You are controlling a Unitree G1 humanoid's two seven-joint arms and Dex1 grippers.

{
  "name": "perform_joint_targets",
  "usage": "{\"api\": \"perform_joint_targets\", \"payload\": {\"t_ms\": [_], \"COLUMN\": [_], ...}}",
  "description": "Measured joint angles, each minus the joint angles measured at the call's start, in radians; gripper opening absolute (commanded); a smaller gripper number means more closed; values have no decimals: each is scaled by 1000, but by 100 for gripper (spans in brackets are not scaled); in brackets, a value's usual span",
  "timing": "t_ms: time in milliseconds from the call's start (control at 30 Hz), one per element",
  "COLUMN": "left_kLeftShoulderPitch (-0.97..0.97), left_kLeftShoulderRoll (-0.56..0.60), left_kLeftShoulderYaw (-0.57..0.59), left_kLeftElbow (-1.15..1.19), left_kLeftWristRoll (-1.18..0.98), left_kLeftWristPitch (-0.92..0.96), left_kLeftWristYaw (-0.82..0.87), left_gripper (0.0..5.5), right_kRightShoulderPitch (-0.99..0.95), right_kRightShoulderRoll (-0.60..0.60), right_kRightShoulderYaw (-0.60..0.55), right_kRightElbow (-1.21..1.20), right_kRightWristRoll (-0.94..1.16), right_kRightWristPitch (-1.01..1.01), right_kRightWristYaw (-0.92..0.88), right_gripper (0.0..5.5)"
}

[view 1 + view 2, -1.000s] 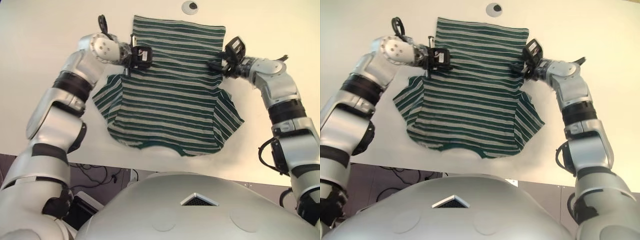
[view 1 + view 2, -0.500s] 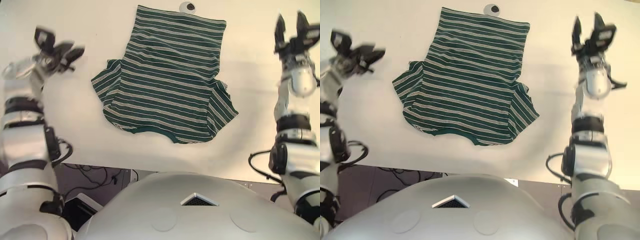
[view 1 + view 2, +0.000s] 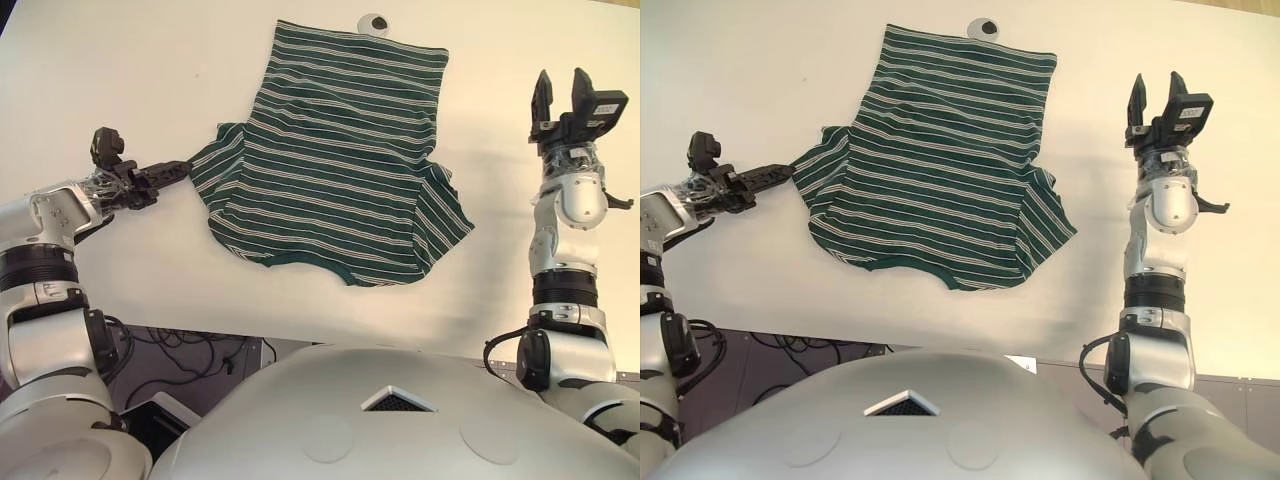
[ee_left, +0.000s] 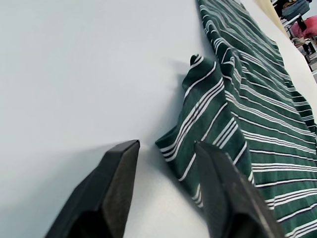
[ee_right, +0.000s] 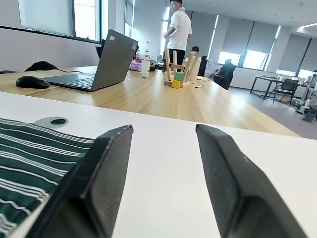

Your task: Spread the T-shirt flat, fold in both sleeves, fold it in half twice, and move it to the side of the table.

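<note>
Letting go of the dark green, white-striped cloth T-shirt, both arms drawn off

Compared with a second ago: no longer pressing on the garment's two side edges. Half a second ago already lifted clear and swung wide. Since then, brought the black two-fingered left gripper back in and down to the tip of the left sleeve. Kept the black two-fingered right gripper raised, pointing up, well apart from the cloth on its right side. Both sets of jaws released and spread, holding nothing.

Left the T-shirt lying spread on the white table, collar toward the robot, hem at the far end. Both sleeves sticking out sideways, a few shallow wrinkles across the body. Pushed away over that second: hem formerly apart from the small round grey grommet in the tabletop, now touching its near edge.

Seen close from the left wrist: left fingers low over the table, with the rumpled sleeve end just ahead of them and reaching in front of one finger. Cannot tell whether touching.

Seen from the right wrist: right fingers high above the table, with a corner of striped hem beside the grommet. Beyond the white table, a long wooden table carrying an open grey laptop and a black mouse.
</note>
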Motion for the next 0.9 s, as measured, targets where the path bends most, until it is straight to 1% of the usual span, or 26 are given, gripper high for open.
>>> {"api": "perform_joint_targets", "payload": {"t_ms": [100,267,533,700,900], "left_kLeftShoulderPitch": [9,30,30,40,24], "left_kLeftShoulderRoll": [-8,-60,-66,-79,-114], "left_kLeftShoulderYaw": [9,27,39,53,104], "left_kLeftElbow": [-20,-79,-87,-244,-450], "left_kLeftWristRoll": [-1,-28,-35,-126,-244], "left_kLeftWristPitch": [15,38,59,208,331], "left_kLeftWristYaw": [25,52,42,31,87], "left_gripper": [90,2,2,2,2], "right_kRightShoulderPitch": [-1,-2,-15,-29,-33], "right_kRightShoulderRoll": [0,1,2,5,7], "right_kRightShoulderYaw": [-4,-5,-5,-2,5], "right_kRightElbow": [0,5,21,24,24], "right_kRightWristRoll": [-7,-17,-19,-20,-21], "right_kRightWristPitch": [9,24,35,47,54], "right_kRightWristYaw": [2,4,14,16,36], "right_gripper": [235,235,235,235,235]}}
